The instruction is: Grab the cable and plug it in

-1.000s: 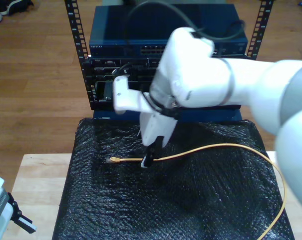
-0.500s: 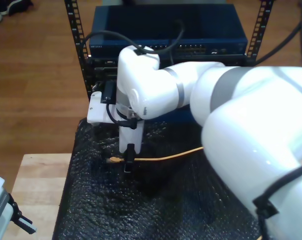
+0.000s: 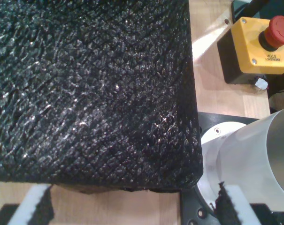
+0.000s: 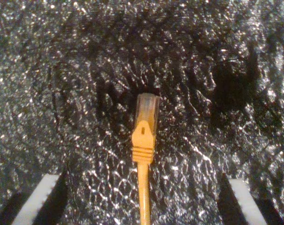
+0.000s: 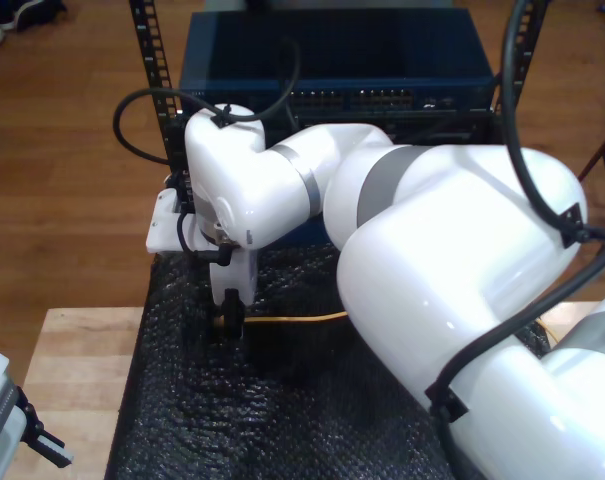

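Wood floor, light wooden table (image 5: 77, 350), black bubble-wrap mat (image 5: 282, 420), server rack (image 5: 332, 90) far. Cable (image 4: 144, 136) lies on mat between my second gripper's (image 4: 144, 204) spread jaws, untouched. My first gripper (image 3: 132, 208) open over mat corner; its wrist view adds emergency-stop box (image 3: 261, 44).

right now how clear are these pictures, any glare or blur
Second wrist view: glints speckle the black mat, and the cable plug's clear tip looks soft. First wrist view: the mat is sharp, a bright streak crosses the wood by the emergency stop box. Exterior view: grainy, the white arm close and large, no motion blur.
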Available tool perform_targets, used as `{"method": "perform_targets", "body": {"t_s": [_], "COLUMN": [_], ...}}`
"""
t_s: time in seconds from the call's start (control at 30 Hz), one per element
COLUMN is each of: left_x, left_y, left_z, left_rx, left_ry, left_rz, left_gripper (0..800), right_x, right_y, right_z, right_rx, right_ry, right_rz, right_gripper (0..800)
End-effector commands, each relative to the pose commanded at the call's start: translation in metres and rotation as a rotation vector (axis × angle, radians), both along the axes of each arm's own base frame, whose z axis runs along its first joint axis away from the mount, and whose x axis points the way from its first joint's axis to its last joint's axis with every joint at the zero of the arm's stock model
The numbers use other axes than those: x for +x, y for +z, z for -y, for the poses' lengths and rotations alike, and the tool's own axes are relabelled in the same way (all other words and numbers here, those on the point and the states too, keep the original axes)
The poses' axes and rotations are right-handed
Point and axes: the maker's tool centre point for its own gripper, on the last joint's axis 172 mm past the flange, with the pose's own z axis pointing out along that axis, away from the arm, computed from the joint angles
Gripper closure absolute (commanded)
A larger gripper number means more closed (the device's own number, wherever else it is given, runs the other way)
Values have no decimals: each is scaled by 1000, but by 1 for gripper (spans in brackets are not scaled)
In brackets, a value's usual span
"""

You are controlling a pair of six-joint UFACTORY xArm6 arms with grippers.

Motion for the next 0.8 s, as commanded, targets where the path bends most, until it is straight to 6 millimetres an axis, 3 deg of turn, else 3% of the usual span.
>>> {"method": "perform_targets", "body": {"t_s": [0.3,0.8], "left_x": [0,1], "left_y": [0,1], "left_z": [0,0], "left_rx": [1,2], "left_ry": [0,0], "left_rz": [1,2], "left_gripper": [1,1], "right_x": [7,2], "right_y": [-13,-10], "right_z": [19,6], "right_rx": [-111,-110], "right_ry": [-13,-2], "right_rz": [65,82], "right_gripper": [105,162]}}
